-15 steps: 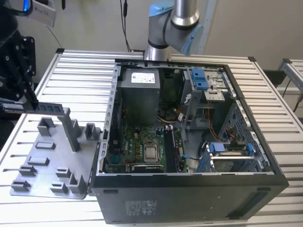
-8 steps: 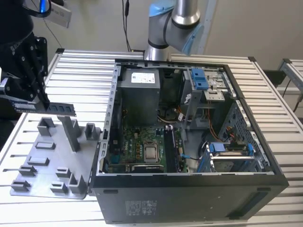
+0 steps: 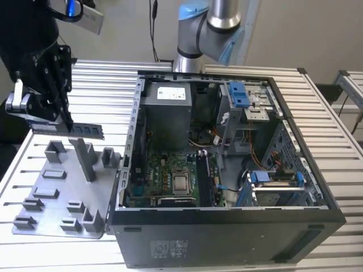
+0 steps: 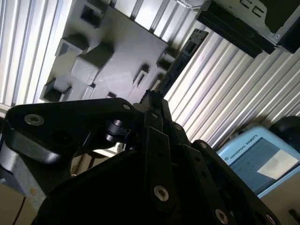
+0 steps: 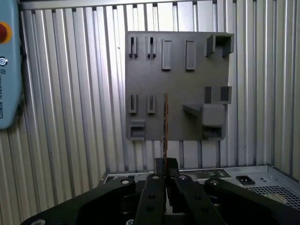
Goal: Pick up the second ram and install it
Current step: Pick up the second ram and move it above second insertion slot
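**Layout.** The slatted table (image 3: 57, 255) carries an open computer case (image 3: 227, 241), which takes up the centre and right of the exterior view. The arm (image 3: 212, 22) rises at the top centre. A grey fixture (image 3: 65, 184) with upright posts lies at the lower left, just beside the case wall.

**Gripper.** The gripper (image 3: 67, 126) hangs at the upper left of the exterior view, over the fixture. Its fingers are clenched on the memory stick (image 3: 85, 131). In the first wrist view the two fingers press the stick's faces from either side.

**Memory stick.** The stick is held level and on edge above the fixture, just over the tallest post, with its long axis running toward the case. It is not in the case.

**Step in hand (judged).** Carrying the stick from fixture to main board (image 3: 170, 170).
- Keep the stick level and on edge — a tilt would probably misalign it with a slot.
- Keep its lower edge above the posts and the rim of the case wall.
- Move slowly, since the grip covers only a short part of the stick.

**Hidden or unclear.**
- The gap between stick and post cannot be judged.
- The gripper covers part of the stick in the exterior view.
- The board's memory slots are hard to make out — whether one is already filled cannot be told.
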`<state>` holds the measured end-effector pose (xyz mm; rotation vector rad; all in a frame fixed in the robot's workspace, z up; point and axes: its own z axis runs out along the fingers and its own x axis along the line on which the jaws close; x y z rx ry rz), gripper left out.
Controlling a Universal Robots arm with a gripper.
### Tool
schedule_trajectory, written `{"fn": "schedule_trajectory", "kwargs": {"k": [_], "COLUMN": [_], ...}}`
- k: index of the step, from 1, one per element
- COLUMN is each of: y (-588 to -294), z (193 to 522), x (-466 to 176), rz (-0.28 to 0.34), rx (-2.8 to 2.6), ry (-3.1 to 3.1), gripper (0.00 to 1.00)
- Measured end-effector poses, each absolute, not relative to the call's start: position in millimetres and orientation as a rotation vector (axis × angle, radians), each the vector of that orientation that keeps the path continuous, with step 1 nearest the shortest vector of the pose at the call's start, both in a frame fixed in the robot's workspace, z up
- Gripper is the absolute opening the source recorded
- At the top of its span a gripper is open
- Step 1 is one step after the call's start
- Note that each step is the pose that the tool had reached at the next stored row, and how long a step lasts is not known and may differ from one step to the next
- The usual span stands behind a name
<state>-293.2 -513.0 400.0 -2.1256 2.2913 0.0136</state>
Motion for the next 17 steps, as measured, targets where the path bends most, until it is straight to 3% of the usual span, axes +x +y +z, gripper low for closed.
{"fn": "schedule_trajectory", "kwargs": {"k": [17], "y": [-513.0], "z": [400.0], "x": [-247.8], "rz": [0.017], "rx": [-2.127], "ry": [2.293], "gripper": [0.14]}}
